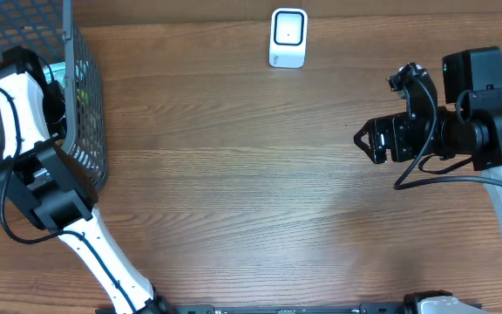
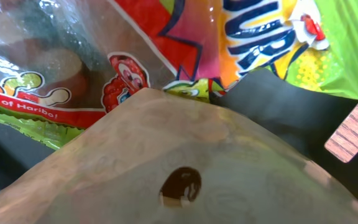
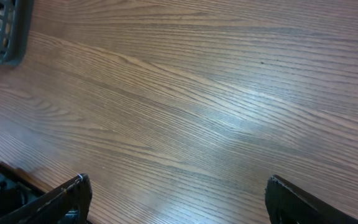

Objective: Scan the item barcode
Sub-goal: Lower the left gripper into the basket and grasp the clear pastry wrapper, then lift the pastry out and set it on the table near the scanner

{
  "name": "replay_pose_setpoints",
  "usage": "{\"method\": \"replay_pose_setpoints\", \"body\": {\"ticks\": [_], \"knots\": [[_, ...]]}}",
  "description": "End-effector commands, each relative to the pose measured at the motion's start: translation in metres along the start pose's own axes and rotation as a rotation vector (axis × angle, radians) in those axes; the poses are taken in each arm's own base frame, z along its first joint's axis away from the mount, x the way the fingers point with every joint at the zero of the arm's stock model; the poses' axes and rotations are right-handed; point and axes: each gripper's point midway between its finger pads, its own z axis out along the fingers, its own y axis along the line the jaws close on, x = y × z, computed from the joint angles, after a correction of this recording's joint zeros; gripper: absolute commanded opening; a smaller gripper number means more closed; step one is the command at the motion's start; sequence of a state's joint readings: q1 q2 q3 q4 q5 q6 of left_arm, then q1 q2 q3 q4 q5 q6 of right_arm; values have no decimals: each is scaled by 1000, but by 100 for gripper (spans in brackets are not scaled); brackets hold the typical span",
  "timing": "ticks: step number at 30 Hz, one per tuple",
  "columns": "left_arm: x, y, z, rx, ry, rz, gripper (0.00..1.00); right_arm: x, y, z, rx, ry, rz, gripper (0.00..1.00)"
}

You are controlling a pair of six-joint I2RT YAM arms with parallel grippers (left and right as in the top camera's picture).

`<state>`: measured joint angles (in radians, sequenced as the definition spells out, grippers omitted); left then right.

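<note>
Tan paper pouch (image 2: 166, 137) is held in my left jaws, closed, inside grey wire basket (image 1: 90, 105). My right jaws wide, well apart over wooden bench (image 1: 234, 174).

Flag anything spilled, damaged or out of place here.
Nothing stands out. The white scanner sits square on the table, the mesh basket stands upright, and the candy bags inside lie jumbled but show no tears or spills.

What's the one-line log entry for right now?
left gripper shut in basket | right gripper open above table | scanner on table
</note>
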<state>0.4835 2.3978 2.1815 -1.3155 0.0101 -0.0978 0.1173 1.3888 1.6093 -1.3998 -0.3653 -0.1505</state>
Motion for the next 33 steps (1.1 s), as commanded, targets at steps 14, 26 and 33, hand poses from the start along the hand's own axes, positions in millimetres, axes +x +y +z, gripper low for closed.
{"method": "replay_pose_setpoints", "body": {"ticks": [14,26,33], "knots": [[-21,-10,-169,42,-306,-20,4,-9,15,-9,-76,-45,-15,90],[47,-34,-366,195,-779,22,4,-26,29,-25,-123,-139,-59,87],[120,-100,-426,355,-890,218,4,-48,32,-81,-13,-308,-62,87]]}}
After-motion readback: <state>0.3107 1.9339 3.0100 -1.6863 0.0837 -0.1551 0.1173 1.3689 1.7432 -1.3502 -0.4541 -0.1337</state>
